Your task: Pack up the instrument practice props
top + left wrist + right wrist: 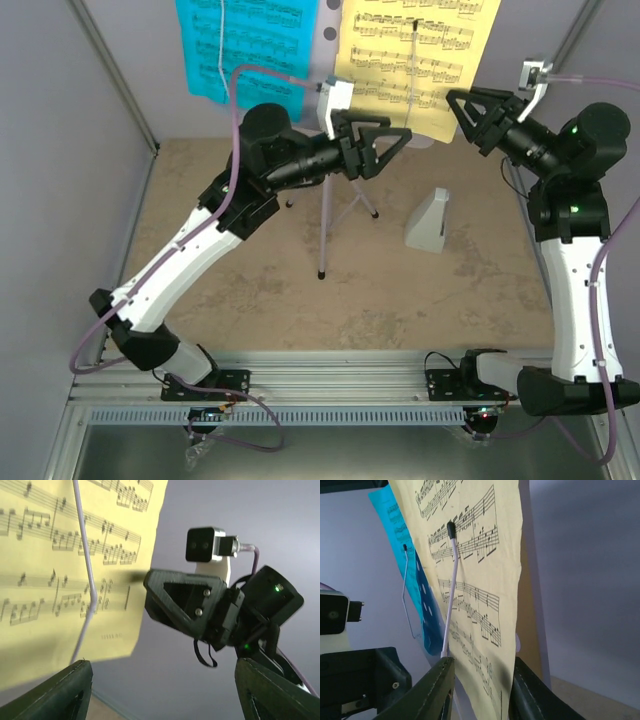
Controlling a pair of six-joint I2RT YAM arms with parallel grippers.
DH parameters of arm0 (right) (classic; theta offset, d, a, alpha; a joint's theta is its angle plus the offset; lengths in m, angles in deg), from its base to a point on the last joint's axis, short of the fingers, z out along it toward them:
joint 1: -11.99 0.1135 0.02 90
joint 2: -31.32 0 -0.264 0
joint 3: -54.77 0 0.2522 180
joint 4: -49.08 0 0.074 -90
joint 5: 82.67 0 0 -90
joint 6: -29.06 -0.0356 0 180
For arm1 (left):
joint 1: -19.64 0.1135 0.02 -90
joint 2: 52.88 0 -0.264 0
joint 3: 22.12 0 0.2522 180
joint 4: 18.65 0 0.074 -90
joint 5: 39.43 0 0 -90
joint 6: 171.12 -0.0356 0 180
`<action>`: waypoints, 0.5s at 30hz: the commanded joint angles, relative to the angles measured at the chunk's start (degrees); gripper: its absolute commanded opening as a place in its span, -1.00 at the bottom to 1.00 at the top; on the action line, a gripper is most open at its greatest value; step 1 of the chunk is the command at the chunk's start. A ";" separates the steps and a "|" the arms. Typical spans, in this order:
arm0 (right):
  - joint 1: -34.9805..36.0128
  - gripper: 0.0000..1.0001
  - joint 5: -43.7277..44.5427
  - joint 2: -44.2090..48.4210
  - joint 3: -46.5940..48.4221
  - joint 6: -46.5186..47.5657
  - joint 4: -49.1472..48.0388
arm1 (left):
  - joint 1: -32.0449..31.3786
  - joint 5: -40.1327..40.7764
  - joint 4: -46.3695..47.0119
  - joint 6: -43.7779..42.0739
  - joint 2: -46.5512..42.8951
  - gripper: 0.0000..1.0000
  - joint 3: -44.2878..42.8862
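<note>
The yellow music sheet (415, 55) and the cyan music sheet (245, 45) hang on the white music stand (328, 40), whose thin tripod (325, 220) stands on the table. The grey metronome (428, 220) stands right of the tripod. My right gripper (470, 110) is open, its fingers either side of the yellow sheet's (475, 570) lower edge in the right wrist view, where the gripper (480, 695) shows a gap. My left gripper (395, 140) is wide open and empty just below the yellow sheet (60, 555). A white wire retainer (451, 580) lies across the sheet.
Grey walls enclose the table on the left, back and right. The two grippers face each other closely under the yellow sheet; the right gripper shows on the right of the left wrist view. The cyan sheet (415, 595) shows behind the yellow one.
</note>
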 commanded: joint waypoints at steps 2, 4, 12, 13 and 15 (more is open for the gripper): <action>-0.33 -0.45 -2.15 -1.49 0.14 -4.82 -6.87 | -0.31 3.78 0.72 1.00 5.95 0.55 -10.05; -0.35 -0.45 -2.62 -2.16 0.91 -5.24 -7.38 | -0.31 4.77 -1.20 0.25 8.42 0.52 -13.89; -0.34 -0.58 -4.18 -5.72 5.69 -8.65 -9.69 | -0.31 6.71 0.50 0.40 14.70 0.43 -20.76; -0.33 -0.60 -4.00 -5.84 6.25 -8.69 -9.68 | -0.31 6.87 0.19 0.35 15.58 0.41 -21.95; -0.39 -0.65 -3.93 -5.92 7.30 -8.62 -9.68 | -0.31 7.49 -0.52 -0.02 17.13 0.37 -24.67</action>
